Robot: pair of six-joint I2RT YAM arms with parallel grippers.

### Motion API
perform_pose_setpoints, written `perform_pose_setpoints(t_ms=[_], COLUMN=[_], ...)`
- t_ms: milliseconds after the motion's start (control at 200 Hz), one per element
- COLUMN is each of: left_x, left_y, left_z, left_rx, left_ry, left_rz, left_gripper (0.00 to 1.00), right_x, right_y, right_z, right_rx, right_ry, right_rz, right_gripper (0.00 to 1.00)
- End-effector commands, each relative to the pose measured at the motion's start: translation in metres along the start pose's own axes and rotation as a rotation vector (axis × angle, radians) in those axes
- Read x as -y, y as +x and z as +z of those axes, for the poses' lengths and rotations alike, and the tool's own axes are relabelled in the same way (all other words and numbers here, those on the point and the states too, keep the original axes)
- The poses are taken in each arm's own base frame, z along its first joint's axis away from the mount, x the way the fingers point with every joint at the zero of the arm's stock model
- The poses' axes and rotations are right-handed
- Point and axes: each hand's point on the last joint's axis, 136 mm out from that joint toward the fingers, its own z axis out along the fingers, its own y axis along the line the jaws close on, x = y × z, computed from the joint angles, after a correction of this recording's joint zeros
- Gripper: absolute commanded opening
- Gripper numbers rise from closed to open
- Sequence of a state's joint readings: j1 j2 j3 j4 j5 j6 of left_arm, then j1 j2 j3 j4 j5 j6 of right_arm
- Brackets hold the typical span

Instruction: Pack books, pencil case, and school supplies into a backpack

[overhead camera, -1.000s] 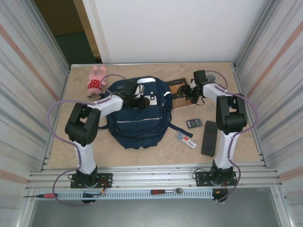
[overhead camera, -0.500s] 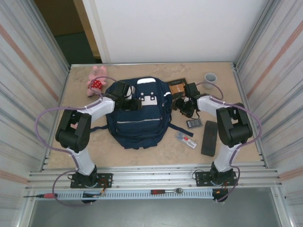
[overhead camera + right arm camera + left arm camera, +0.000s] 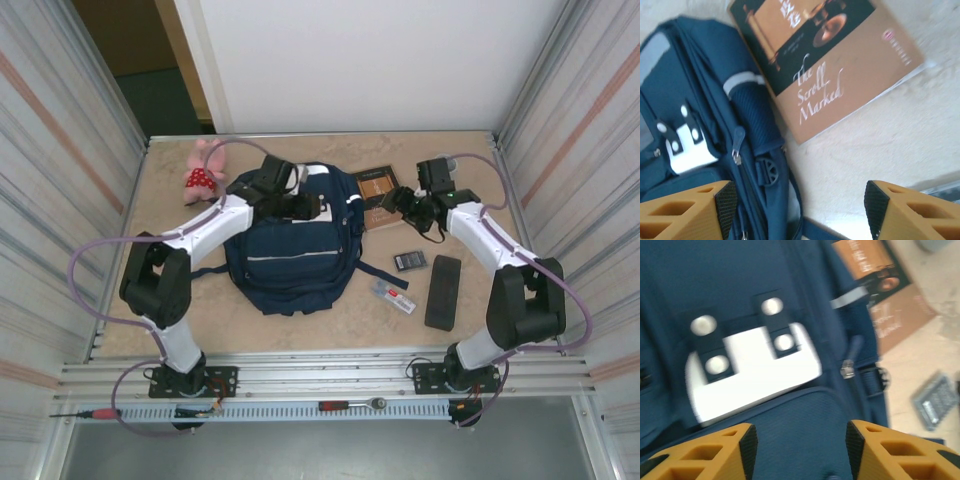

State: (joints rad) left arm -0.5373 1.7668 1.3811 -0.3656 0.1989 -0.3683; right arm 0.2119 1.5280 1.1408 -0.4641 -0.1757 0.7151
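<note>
The right gripper [image 3: 800, 205] hangs wide open and empty. The book [image 3: 825, 65] lies flat on the table just ahead of it, with the backpack [image 3: 705, 100] beside it. The book looks thin, light and slick, so I'd lift it by its near edge. The left gripper [image 3: 800, 440] hovers half open and empty over the backpack's soft, floppy fabric.

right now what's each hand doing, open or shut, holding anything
Left hand: open, empty, above the large navy blue fabric backpack.
Right hand: open, empty, near the tan-brown paperback book.
</note>
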Motion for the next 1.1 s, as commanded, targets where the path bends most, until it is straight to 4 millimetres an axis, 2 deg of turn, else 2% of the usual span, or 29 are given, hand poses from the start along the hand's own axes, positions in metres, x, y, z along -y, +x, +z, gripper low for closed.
perform_pose_setpoints(t_ms=[0,241,526,681,817,932,1092], left_x=[0.018,0.044,0.074,0.089,0.100,0.097,0.093], left_y=[-0.011,-0.019,-0.020,-0.019,-0.014,-0.011,-0.010], left_z=[0.008,0.029,0.056,0.063,0.066,0.069,0.067], left_rx=[0.002,0.000,-0.034,-0.037,-0.044,-0.050,-0.052], left_ry=[0.020,0.070,0.152,0.186,0.204,0.185,0.160], left_rz=[0.035,0.030,0.038,0.054,0.068,0.068,0.077], left_gripper=[0.52,0.51,0.51,0.50,0.50,0.50,0.49], right_x=[0.003,-0.002,-0.015,-0.018,-0.007,0.004,0.017], right_y=[-0.008,-0.028,-0.032,-0.019,-0.007,0.006,0.027], right_z=[-0.008,0.009,0.053,0.076,0.089,0.093,0.085], right_rx=[-0.017,-0.051,-0.121,-0.171,-0.204,-0.229,-0.238], right_ry=[-0.008,-0.019,-0.052,-0.051,-0.018,0.010,0.040], right_rz=[-0.030,-0.073,-0.083,-0.093,-0.075,-0.052,-0.069], right_gripper=[0.69,0.69,0.68,0.68,0.68,0.67,0.67])
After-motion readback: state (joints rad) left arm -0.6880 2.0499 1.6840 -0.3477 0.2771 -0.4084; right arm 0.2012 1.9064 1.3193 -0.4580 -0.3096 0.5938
